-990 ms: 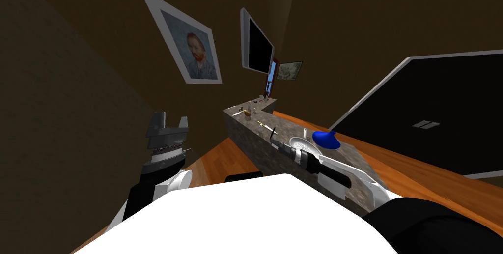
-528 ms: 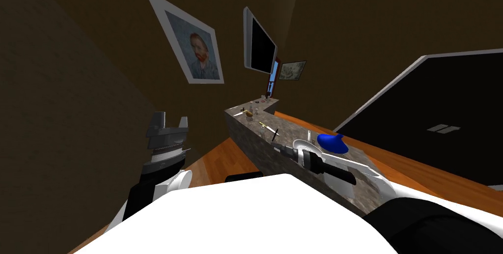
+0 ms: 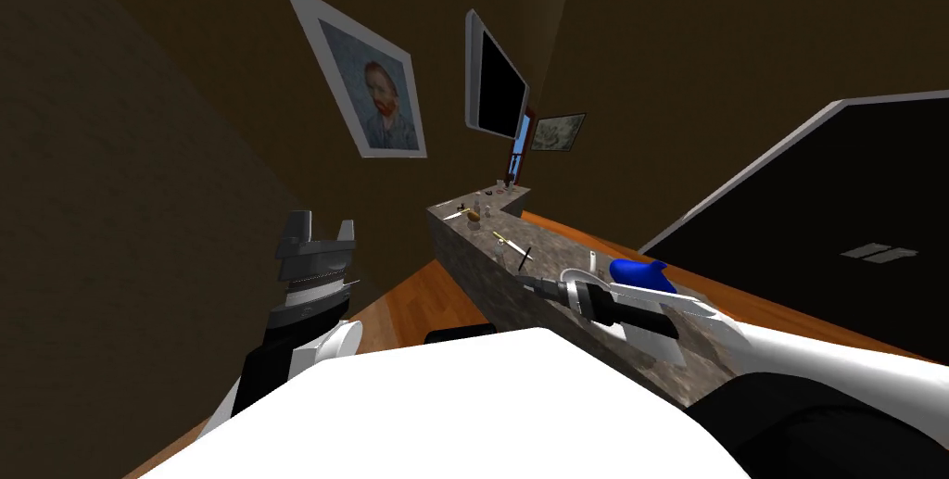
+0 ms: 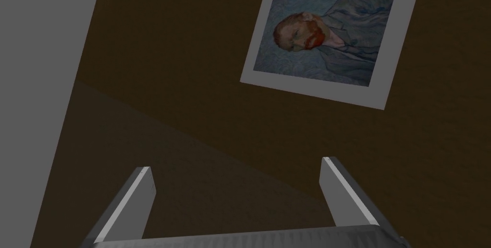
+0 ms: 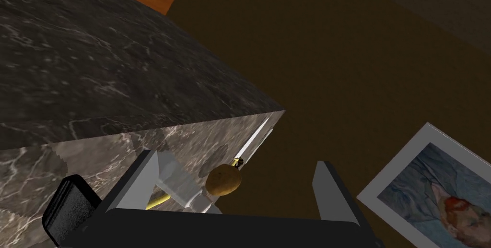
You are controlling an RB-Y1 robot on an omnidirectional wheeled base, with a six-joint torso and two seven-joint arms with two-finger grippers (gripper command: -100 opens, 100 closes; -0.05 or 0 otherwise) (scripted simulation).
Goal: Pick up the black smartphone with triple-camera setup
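A dim room with brown walls (image 3: pixel 741 38) and an orange wooden floor (image 3: pixel 417 297) holds a long counter of dark grey marbled stone (image 5: pixel 72 149), and my right arm reaches along its top. The right gripper (image 5: pixel 235 159) hovers low over the stone, its two pale blade fingers spread wide with nothing between them. Just outside one finger, close by the gripper's dark body, lies a black slab with rounded corners (image 5: pixel 72 204), which I take for the black smartphone; its camera cluster is hidden. Just ahead of the fingers sit a small white faceted block (image 5: pixel 180 185) and a brown potato-like lump (image 5: pixel 223 180). A yellow-handled knife (image 5: pixel 251 142) runs past them, its blade pointing to the counter's corner. Back along the forearm are a white bowl (image 3: pixel 575 276) and a blue rounded thing (image 3: pixel 639 272). The left gripper (image 3: pixel 322 221) is held up beside the chest, well apart from the counter, its fingers also open and empty. The phone should be light, rigid and thin, with slick faces and breakable glass. I judge the hold belongs across its narrow width, on the two long edges near the middle, pressed gently. Its long axis seems to run roughly alongside the gripper's finger, though too little shows to be sure, and I cannot tell whether it lies flat.
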